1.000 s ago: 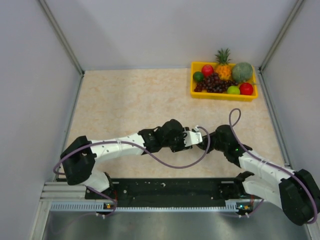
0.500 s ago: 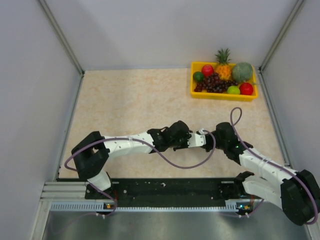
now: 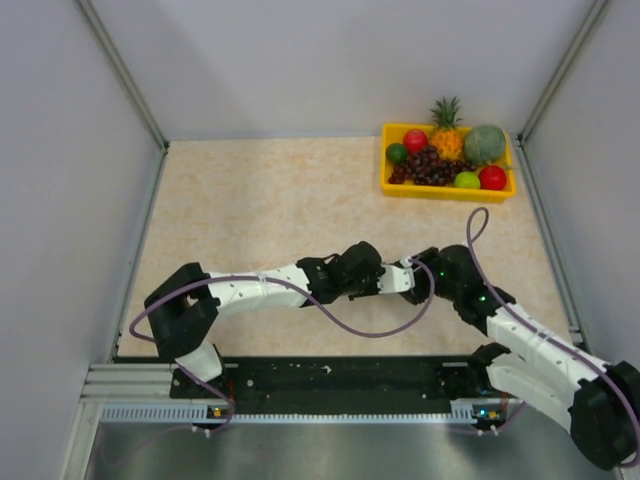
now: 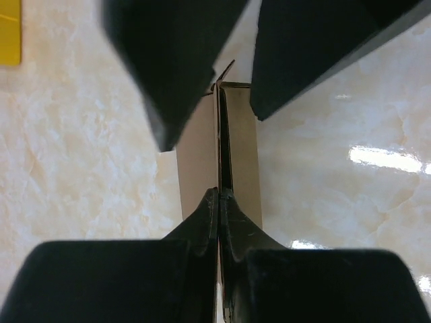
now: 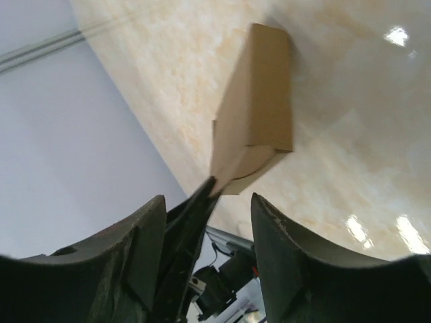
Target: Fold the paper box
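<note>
left wrist view: near end of paper box covered by left gripper fingers; far end masked by blurred right gripper. yellow tray cut off at frame edge. top view: paper box not discernible beneath the meeting wrists; right arm elbow cropped at corner.

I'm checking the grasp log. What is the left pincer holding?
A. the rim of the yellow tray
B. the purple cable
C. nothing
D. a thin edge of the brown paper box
D: in the left wrist view, the left pincer has its fingers pressed together on a thin cardboard edge of the paper box.
</note>
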Robot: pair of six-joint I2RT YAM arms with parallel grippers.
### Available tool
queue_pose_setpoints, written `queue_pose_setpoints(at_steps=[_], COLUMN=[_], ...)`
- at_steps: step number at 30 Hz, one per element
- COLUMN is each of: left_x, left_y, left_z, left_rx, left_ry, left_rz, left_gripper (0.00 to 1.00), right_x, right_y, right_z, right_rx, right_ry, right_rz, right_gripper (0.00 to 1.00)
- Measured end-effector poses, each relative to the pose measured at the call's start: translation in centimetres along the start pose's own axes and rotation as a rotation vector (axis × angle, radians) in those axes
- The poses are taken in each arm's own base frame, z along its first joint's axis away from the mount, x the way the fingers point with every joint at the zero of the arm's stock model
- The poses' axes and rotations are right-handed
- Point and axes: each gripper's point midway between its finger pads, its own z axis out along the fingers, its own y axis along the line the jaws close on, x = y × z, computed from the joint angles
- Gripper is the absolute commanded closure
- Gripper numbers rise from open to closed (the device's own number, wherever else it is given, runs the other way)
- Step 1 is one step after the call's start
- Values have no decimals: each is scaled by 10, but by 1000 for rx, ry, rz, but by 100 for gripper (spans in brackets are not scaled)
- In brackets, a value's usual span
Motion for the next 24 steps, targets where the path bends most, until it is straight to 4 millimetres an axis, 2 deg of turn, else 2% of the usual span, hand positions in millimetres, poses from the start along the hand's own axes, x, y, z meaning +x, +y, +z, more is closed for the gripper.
queue_pose_setpoints(at_steps=[1, 4, 8, 13, 15, 16, 18, 21, 24], left_x=[0, 0, -16, -11, -10, -9, -10, -7, -4], left_y=[0, -1, -12, -13, -11, -9, -6, -2, 1], left_z=[0, 0, -1, -5, -8, -10, -14, -22, -26], left_rx=[1, 3, 43, 73, 88, 96, 120, 154, 182], left_ry=[0, 2, -50, -43, -42, -41, -50, -62, -58], left_rz=[-2, -7, 5, -36, -58, -68, -93, -131, -157], left_gripper=[100, 100, 100, 100, 100, 100, 100, 100, 100], right_x=[1, 2, -7, -30, -39, -41, -47, -53, -50], right_y=[4, 19, 29, 42, 44, 44, 41, 37, 29], right_z=[-6, -24, -48, -72, -76, -76, -75, -70, -61], right_rx=[-27, -118, -209, -256, -247, -242, -216, -177, -150], right_ry=[-1, -15, -79, -170, -195, -198, -195, -172, -102], right_rz=[-61, -187, -393, -680, -770, -797, -845, -883, -911], right_gripper=[30, 25, 29, 32, 34, 42, 45, 39, 33])
